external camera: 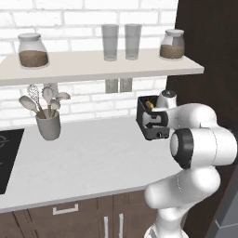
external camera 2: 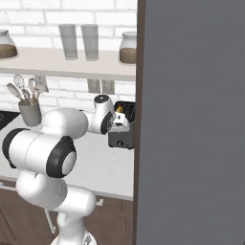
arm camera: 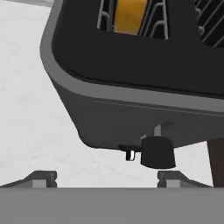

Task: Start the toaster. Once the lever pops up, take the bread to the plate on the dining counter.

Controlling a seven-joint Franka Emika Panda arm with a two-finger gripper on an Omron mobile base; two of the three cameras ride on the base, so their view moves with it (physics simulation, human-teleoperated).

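The step in hand appears to be starting the toaster (external camera: pixel 149 122), which stands on the pale worktop (external camera: pixel 88 162) at its right end, against the dark cabinet side. The gripper (arm camera: pixel 107 177) hangs just above and in front of the toaster's narrow face. Its fingers (arm camera: pixel 40 178) are spread apart with nothing between them. In the hand view the lever (arm camera: pixel 157 152) sits toward the right finger rather than centred. Judgement: shift the hand so one fingertip lands squarely on the tab, then press straight down along the slit track. The tiny pale knob (arm camera: pixel 130 155) just beside the lever should be avoided. A glancing push could slide the light toaster on the worktop.

Containers, left to right in the left base view:
- A lidded glass jar (external camera: pixel 33 50) on the shelf holds brown granules.
- A grey utensil crock (external camera: pixel 49 125) holds a whisk and spoons.
- Two glass tumblers (external camera: pixel 121 42) look empty.
- A second jar (external camera: pixel 172 44) holds brown contents.
- The toaster's slot holds the bread (arm camera: pixel 129 15), raised with its golden crust showing.
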